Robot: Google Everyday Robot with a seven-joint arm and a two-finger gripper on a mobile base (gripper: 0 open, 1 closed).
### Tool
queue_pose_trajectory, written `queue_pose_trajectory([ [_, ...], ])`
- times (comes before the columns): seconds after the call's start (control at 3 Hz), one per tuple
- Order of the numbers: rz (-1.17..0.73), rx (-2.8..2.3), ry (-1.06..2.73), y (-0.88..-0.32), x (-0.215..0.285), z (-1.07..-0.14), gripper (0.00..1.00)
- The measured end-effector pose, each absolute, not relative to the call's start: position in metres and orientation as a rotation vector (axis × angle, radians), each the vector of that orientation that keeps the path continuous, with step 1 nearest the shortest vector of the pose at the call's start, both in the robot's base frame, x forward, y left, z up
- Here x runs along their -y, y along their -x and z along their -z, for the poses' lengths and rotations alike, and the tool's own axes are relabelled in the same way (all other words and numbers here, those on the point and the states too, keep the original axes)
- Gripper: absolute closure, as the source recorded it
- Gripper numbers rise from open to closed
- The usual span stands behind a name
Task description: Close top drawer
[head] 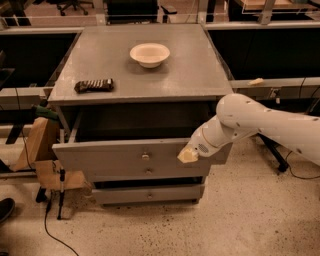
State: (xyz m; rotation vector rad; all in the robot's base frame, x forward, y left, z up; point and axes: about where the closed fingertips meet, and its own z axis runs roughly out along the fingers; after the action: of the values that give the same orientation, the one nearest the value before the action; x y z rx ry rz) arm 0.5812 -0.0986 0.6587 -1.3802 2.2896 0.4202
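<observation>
We log the claw (189,156), state we cannot tell, at the right end of the wide front of the open top drawer (112,159), desk (192,70) straight behind.

Speckled beige floor (250,220) under warm, dim light. Grey tabletop (190,75) at centre, flanked by long dark benches with pale metal rails (295,82). Office-chair base (75,6) at the far top left. Brown cardboard pieces (37,142) leaning at the left, a black cable (46,225) trailing across the floor below them. Claw (187,156) below the tabletop's front right corner.
</observation>
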Motion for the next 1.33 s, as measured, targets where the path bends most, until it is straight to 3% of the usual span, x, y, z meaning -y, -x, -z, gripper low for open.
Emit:
queue_pose_trajectory([
  [0.67, -0.466, -2.312, 1.357, -0.596, 0.091, -0.634, 0.20],
  [1.0, -0.469, -2.313, 1.351, -0.603, 0.090, -0.632, 0.00],
  [1.33, -0.454, -2.323, 1.320, -0.617, 0.092, -0.631, 0.00],
])
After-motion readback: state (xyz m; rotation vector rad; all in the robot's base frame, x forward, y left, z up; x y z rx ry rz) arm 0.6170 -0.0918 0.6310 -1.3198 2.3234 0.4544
